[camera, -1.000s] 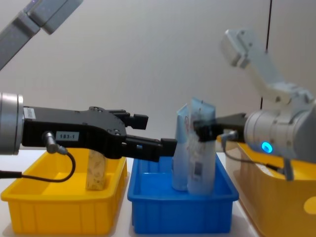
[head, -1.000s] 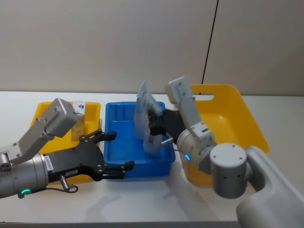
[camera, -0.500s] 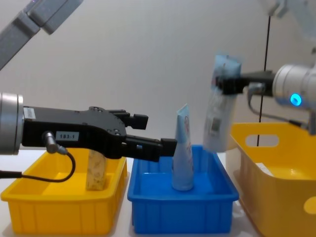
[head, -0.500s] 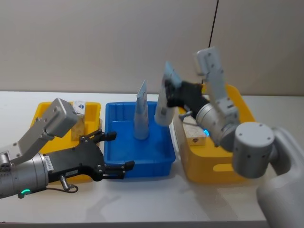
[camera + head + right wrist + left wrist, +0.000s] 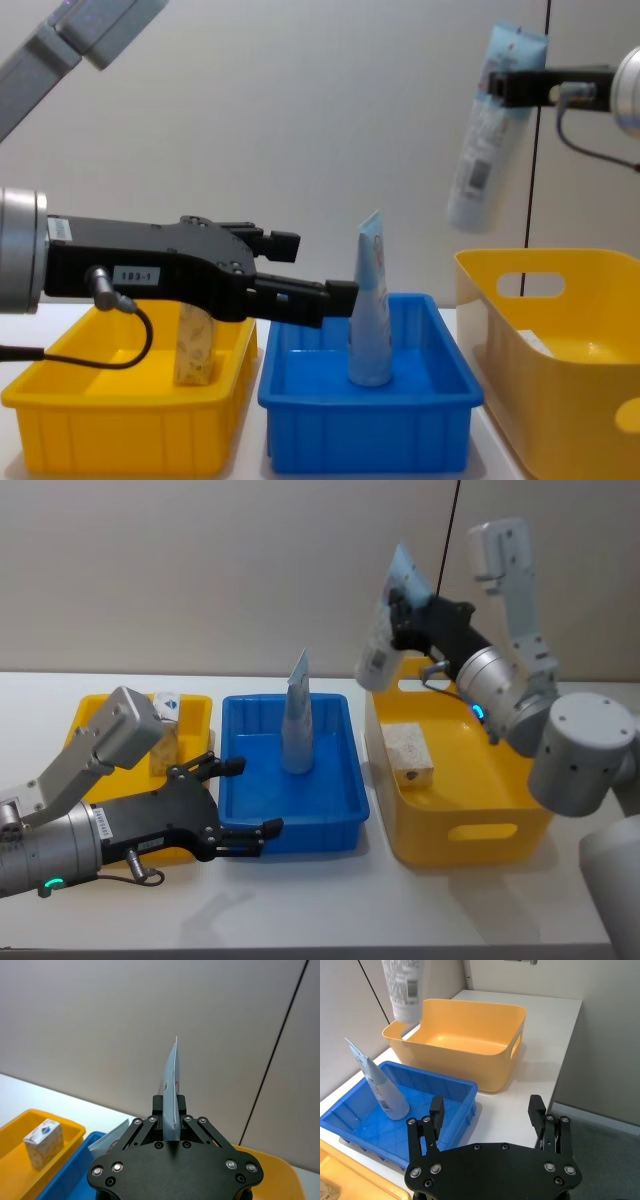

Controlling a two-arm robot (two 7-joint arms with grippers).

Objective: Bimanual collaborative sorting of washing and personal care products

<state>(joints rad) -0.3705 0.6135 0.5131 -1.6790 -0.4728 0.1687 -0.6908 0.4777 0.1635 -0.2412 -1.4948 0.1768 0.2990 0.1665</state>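
Observation:
My right gripper (image 5: 405, 622) is shut on a light-blue tube (image 5: 385, 630) and holds it high, tilted, by the far-left corner of the large yellow bin (image 5: 480, 820). The chest view shows this tube (image 5: 488, 130) hanging well above the bin's rim. A second light-blue tube (image 5: 296, 720) stands upright in the blue bin (image 5: 250, 770). A beige speckled pack (image 5: 408, 752) lies in the large yellow bin. A small pack (image 5: 165, 725) stands in the left yellow bin (image 5: 90, 705). My left gripper (image 5: 250, 797) is open and empty, level at the blue bin's near-left corner.
The three bins stand side by side on a white table, close to a grey wall. A black cable runs down the wall behind the large yellow bin. There is bare table in front of the bins.
My right gripper has lifted its tube out of the blue bin, up and to the right, to above the large yellow bin. The left arm has not moved.

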